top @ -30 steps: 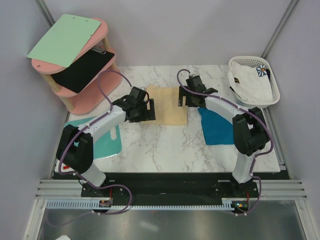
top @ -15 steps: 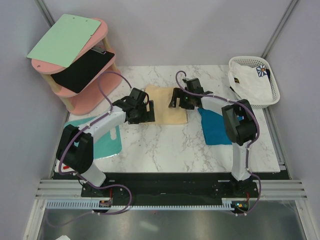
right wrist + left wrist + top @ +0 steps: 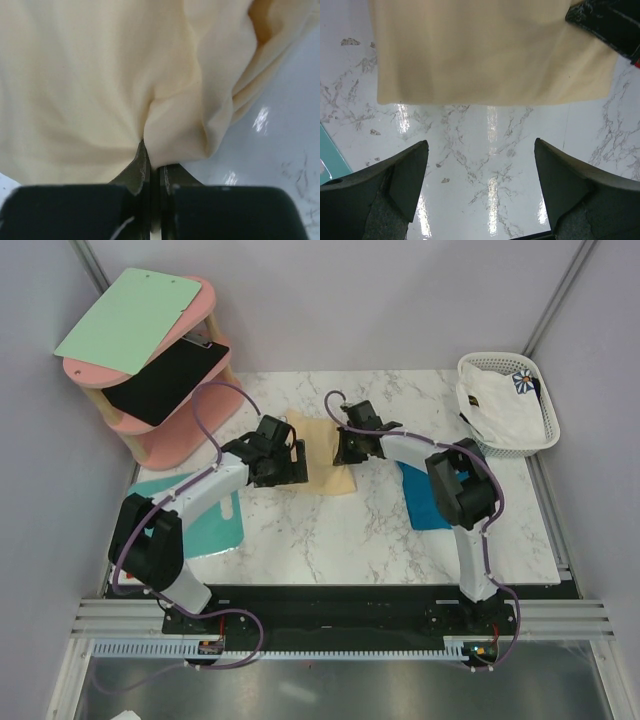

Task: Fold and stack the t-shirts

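A pale yellow t-shirt [image 3: 322, 468] lies folded at the middle back of the marble table. My right gripper [image 3: 344, 452] is shut on a bunched fold of it [image 3: 175, 135], and the cloth puckers at the closed jaws [image 3: 154, 167]. My left gripper [image 3: 292, 466] hangs wide open at the shirt's left side. Only bare marble shows between its fingers [image 3: 480, 165], with the shirt's edge [image 3: 485, 50] just beyond. A teal-blue t-shirt [image 3: 432, 502] lies flat under the right arm. A white t-shirt with a flower print [image 3: 500, 408] sits in the basket.
The white lattice basket [image 3: 478, 364] stands at the back right corner. A pink three-tier shelf [image 3: 205, 310] at the back left holds a green clipboard [image 3: 130, 318] and a black one [image 3: 165, 380]. A turquoise board [image 3: 218, 528] lies at the left edge.
My right gripper has moved left over the yellow shirt and shut on its right edge, pulling that side leftward so the shirt looks narrower. The left arm has stayed put.
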Robot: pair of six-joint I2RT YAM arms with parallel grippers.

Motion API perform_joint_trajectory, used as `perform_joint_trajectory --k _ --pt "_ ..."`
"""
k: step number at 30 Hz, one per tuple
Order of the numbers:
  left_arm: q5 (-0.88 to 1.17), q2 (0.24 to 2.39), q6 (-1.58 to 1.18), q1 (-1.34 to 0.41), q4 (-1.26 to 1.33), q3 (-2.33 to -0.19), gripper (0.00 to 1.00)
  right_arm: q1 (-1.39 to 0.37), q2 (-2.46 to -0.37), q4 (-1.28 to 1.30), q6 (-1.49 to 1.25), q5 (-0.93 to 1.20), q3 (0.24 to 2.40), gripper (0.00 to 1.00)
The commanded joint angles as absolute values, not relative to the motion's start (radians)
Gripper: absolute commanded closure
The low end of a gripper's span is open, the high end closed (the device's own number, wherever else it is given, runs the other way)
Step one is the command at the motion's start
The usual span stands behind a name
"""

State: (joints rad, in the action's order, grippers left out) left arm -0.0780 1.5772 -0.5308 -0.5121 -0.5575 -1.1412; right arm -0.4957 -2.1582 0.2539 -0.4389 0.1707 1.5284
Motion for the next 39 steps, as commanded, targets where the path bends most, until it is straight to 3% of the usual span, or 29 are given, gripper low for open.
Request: perform_joint_trajectory --k 1,9,32,39 --pt "-0.107 1.494 -0.494 -0.506 -0.578 -1.172 0.07 -0.538 -2.057 0.486 -0.362 0.065 1.444 1.0" --pt "-0.095 1.48 -0.488 -0.502 -0.588 -1.19 0.07 -0.515 -1.81 0.675 -0.302 -0.155 1.437 1.0" --pt "-0.066 1.528 -0.497 -0.502 -0.588 -1.187 0.07 -0.253 -1.398 0.876 -0.284 -0.274 1.368 0.99" --pt "-0.052 1.557 -0.505 -0.502 -0.588 -1.192 0.07 -0.112 -1.373 0.893 -0.253 -0.348 1.295 0.97"
